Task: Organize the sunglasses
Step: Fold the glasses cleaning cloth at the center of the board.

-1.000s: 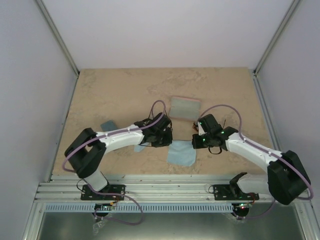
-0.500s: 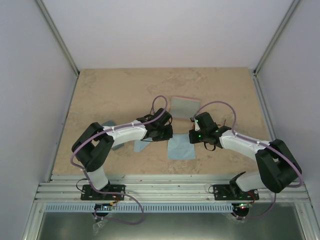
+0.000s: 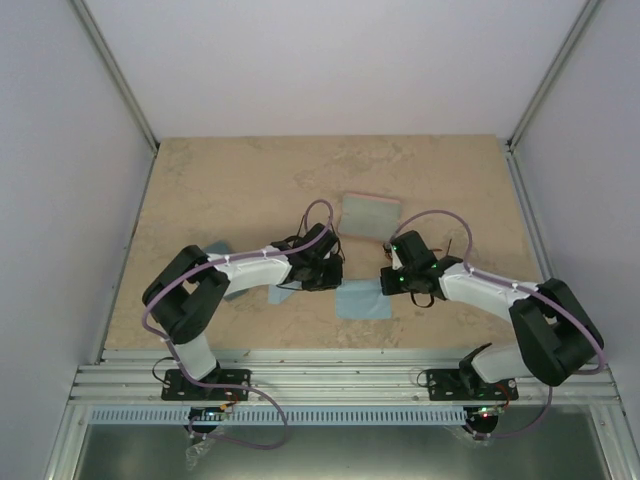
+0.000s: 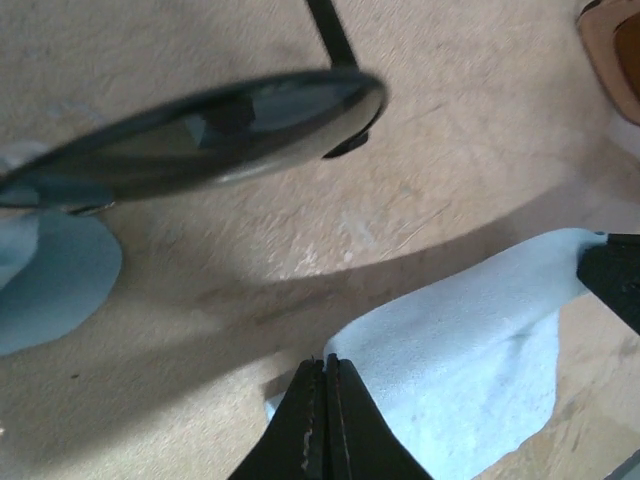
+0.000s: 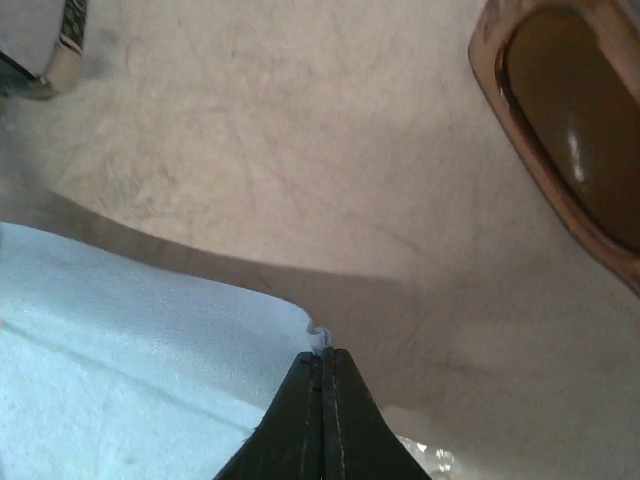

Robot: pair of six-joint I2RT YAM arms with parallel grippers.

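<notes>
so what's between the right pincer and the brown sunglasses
Nothing but bare table between the right pincer and the brown sunglasses, seen in the right wrist view; the blue cloth lies off left.

**A:** On my left wrist feed I've got the black wire pair (image 4: 200, 130) right up close. It has a thin dark rim and one round dark lens, slightly blurred, stretched across the upper half.

**B:** Can you see a side arm?

**A:** Yes, a thin black one runs up from the lens's right end and out of the top edge.

**B:** And the amber-brown pair (image 5: 570, 140)?

**A:** On my right wrist feed it's in the upper right corner. The frame is thick and translucent, and the rectangular brown lens catches a glint. It lies slantwise on the tan table (image 5: 250, 150). I can't tell whether it's folded. The two pairs are apart, with bare table between them.
</notes>
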